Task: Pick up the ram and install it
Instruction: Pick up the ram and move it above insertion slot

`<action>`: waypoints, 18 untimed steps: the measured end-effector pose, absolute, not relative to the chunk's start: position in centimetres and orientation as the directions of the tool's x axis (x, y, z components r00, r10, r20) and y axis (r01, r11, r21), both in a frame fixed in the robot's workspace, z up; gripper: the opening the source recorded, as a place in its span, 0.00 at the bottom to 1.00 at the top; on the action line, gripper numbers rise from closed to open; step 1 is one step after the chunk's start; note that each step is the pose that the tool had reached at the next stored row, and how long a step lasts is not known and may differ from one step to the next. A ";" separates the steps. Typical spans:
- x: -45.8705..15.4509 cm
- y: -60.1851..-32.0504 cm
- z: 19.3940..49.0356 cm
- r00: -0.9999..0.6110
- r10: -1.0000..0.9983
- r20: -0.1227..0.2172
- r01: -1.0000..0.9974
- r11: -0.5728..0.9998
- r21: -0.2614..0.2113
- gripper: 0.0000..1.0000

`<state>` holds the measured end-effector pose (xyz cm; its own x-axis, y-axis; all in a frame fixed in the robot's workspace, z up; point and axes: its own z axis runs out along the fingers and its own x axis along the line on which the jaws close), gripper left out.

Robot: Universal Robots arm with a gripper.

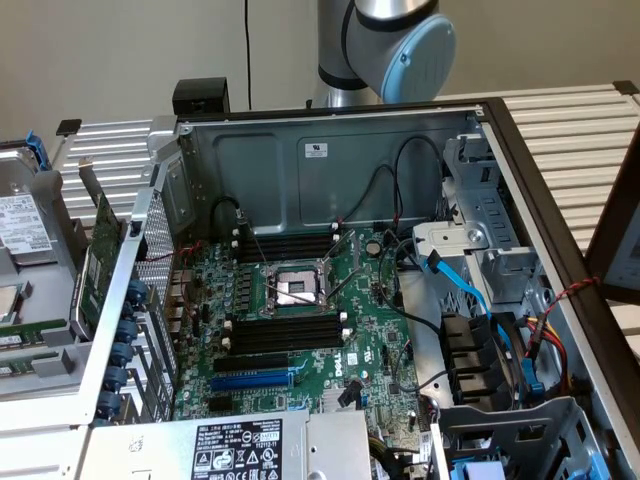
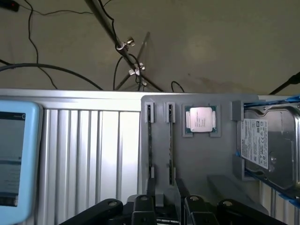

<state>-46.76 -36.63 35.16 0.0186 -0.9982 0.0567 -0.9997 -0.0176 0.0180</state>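
Note:
Two ram sticks stand on edge in a grey holder (image 2: 197, 154). One ram stick (image 2: 169, 140) runs down between my fingertips; the other (image 2: 149, 140) lies beside it, in line with one finger. My gripper (image 2: 165, 188) hangs just above the holder's near end, open, its black fingers (image 2: 151, 190) apart with nothing clamped. In the exterior view the ram sticks (image 1: 35, 332) show as green strips at the far left, outside the case. The black memory slots (image 1: 285, 335) on the motherboard (image 1: 330, 370) flank the processor socket (image 1: 293, 290).
A loose processor (image 2: 200, 119) and a hard drive (image 2: 267, 145) sit on the same holder. A green expansion card (image 1: 95, 262) stands at the case's left wall. Cables (image 1: 470, 290), drive bays and a power supply (image 1: 235, 450) crowd the open case. A slatted table (image 2: 89, 154) lies underneath.

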 end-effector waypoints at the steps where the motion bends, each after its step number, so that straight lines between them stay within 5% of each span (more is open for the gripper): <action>1: -46.8 -36.6 35.0 0.019 -0.998 0.056 -1.000 -0.018 0.018 0.30; 18: -46.8 -37.6 31.9 0.019 -0.998 0.054 -1.000 -0.018 0.018 0.38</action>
<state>-46.78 -37.59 31.89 0.0185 -0.9984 0.0540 -0.9997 -0.0176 0.0176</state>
